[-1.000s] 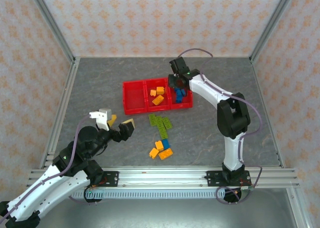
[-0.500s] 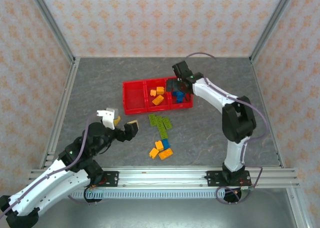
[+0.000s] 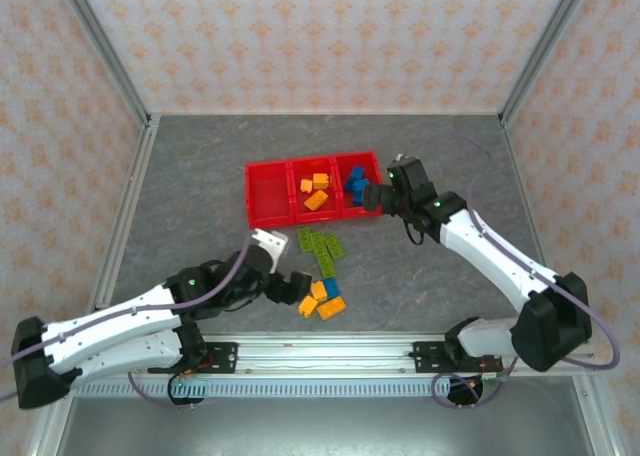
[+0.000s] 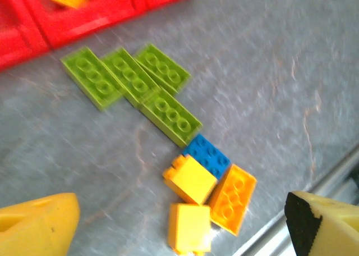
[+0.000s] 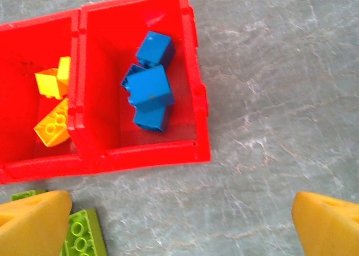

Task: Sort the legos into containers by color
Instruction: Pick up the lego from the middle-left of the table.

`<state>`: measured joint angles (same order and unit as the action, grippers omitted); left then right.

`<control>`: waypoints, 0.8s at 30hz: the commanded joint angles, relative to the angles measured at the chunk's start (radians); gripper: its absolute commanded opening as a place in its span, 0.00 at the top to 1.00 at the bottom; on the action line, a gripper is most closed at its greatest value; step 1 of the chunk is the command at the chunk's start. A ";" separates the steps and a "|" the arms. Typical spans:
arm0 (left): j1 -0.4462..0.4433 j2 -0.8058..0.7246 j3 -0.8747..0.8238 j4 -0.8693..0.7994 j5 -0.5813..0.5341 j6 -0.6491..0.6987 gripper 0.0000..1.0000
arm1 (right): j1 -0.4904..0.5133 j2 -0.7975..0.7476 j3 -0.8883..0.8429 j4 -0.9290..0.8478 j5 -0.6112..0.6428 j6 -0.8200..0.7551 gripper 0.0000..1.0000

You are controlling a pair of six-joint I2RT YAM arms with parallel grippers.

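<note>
Two robot arms work over a scatter of legos on the grey tabletop. The left gripper hangs low beside a small cluster near the front edge, its jaws spread wide and holding nothing. Seen from its wrist camera, the cluster sits between and just ahead of the two yellow fingers: one blue brick touching three orange-yellow bricks. Just beyond them, four green legos lie flat, side by side, close to the front wall of the red tray. The right gripper hovers at the tray's right end, its jaws likewise wide apart and empty. Ahead of its fingers, the tray's right compartment holds blue legos, piled close together. The middle compartment next door holds orange-yellow legos.
</note>
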<state>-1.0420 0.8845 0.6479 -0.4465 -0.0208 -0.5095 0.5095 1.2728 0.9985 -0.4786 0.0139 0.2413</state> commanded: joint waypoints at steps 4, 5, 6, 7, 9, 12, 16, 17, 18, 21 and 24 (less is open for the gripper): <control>-0.132 0.199 0.027 -0.080 -0.060 -0.102 0.10 | 0.000 -0.135 -0.121 0.085 0.074 -0.030 0.00; -0.138 0.228 0.030 -0.083 -0.053 -0.105 0.11 | 0.000 -0.142 -0.129 0.087 0.075 -0.035 0.00; -0.138 0.247 0.031 -0.085 -0.046 -0.105 0.12 | 0.000 -0.146 -0.133 0.086 0.076 -0.037 0.00; -0.138 0.267 0.033 -0.083 -0.038 -0.103 0.13 | 0.000 -0.151 -0.138 0.084 0.077 -0.039 0.00; -0.138 0.287 0.031 -0.073 -0.028 -0.097 0.13 | 0.000 -0.154 -0.144 0.082 0.081 -0.045 0.00; -0.138 0.303 0.012 -0.035 -0.005 -0.087 0.15 | 0.000 -0.159 -0.155 0.080 0.084 -0.052 0.00; -0.138 0.324 -0.018 0.026 0.044 -0.083 0.19 | 0.000 -0.167 -0.168 0.080 0.092 -0.056 0.00; -0.138 0.331 -0.023 0.038 0.052 -0.083 0.19 | 0.000 -0.169 -0.170 0.080 0.093 -0.057 0.00; -0.138 0.338 -0.026 0.047 0.059 -0.070 0.20 | 0.000 -0.173 -0.172 0.081 0.093 -0.057 0.00; -0.138 0.361 -0.034 0.060 0.067 -0.044 0.21 | -0.001 -0.179 -0.179 0.083 0.095 -0.055 0.00; -0.130 0.392 -0.037 0.069 0.067 -0.049 0.23 | 0.000 -0.179 -0.185 0.082 0.097 -0.053 0.00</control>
<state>-1.1763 1.2572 0.6254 -0.4114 0.0315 -0.5747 0.5095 1.1149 0.8303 -0.4099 0.0689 0.1970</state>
